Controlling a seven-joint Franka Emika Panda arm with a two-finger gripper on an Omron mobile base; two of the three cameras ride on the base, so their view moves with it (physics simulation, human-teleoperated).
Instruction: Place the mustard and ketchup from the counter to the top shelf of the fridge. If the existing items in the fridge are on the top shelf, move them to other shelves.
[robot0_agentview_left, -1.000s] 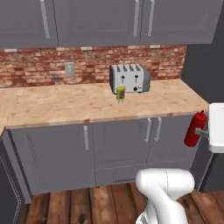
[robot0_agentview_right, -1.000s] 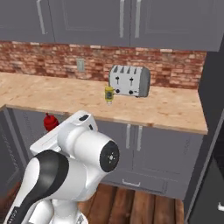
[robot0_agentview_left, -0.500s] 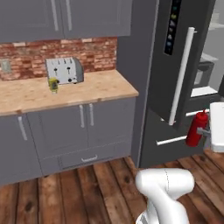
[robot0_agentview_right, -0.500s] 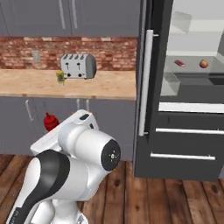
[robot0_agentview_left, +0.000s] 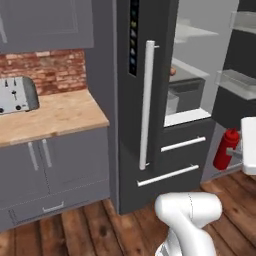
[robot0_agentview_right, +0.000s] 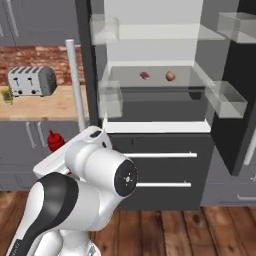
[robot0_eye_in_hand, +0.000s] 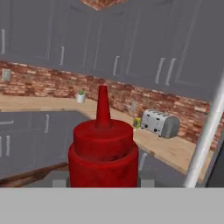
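The ketchup (robot0_eye_in_hand: 103, 151) fills the lower centre of the hand view, its pointed nozzle rising straight up the frame, and the gripper (robot0_eye_in_hand: 103, 183) is clamped narrow on its body, with the grey finger tips just visible at either side of the bottle's middle. It seems to be carried upright like this so it can be stood directly on a shelf. In the left base view the same bottle (robot0_agentview_left: 226, 148) hangs at the right edge of the frame, and in the right base view it shows as a red shape (robot0_agentview_right: 55, 141) at the left, partly behind the white arm. The mustard (robot0_eye_in_hand: 137, 123) appears small at centre right of the hand view, on the counter (robot0_eye_in_hand: 170, 151) just beside the toaster (robot0_eye_in_hand: 160, 123); it is at the far left edge of the right base view (robot0_agentview_right: 7, 95), so I judge that half of the task is not yet begun. The right base view looks straight into the open fridge (robot0_agentview_right: 155, 125), where the meat (robot0_agentview_right: 145, 76) and the apple (robot0_agentview_right: 170, 76) lie near each other on a glass shelf (robot0_agentview_right: 200, 80) in the upper middle of the frame; whether that is the top shelf I cannot tell for certain, since a pale ledge runs above it. The left base view instead shows the fridge door (robot0_agentview_left: 142, 100) at an angle with its long silver handle (robot0_agentview_left: 146, 105).
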